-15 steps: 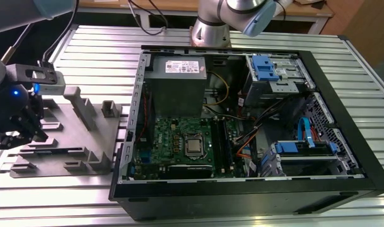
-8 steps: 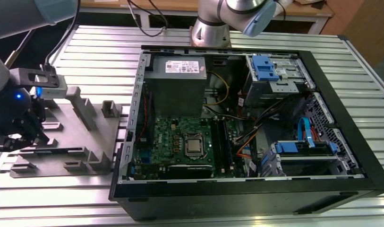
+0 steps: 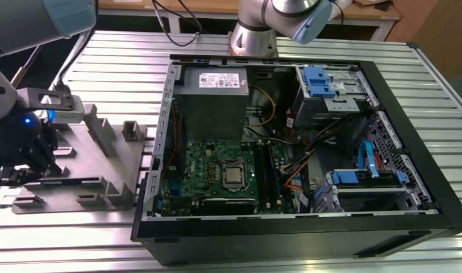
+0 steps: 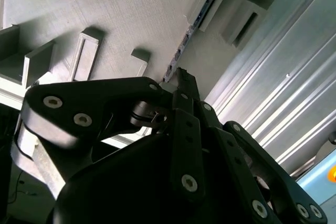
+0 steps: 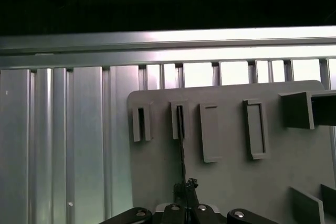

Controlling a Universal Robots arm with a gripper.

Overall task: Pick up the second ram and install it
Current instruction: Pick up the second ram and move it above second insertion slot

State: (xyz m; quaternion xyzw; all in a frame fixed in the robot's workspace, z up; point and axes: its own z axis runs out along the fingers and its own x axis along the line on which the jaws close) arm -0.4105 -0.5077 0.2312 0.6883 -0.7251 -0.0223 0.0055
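On the bench (image 5: 63, 145) lies the grey fixture plate (image 5: 231, 182); in the first wrist view the second ram (image 5: 181, 145) stands on its edge there, its long axis running straight ahead from my end effector (image 5: 187, 186), which, I judge, is closed on its near end.

The second ram (image 5: 181, 145) stands on the fixture plate (image 5: 231, 182) beside the case (image 3: 291, 239).

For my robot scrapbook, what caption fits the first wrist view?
Pincer closed on the RAM stick standing in the grey fixture.
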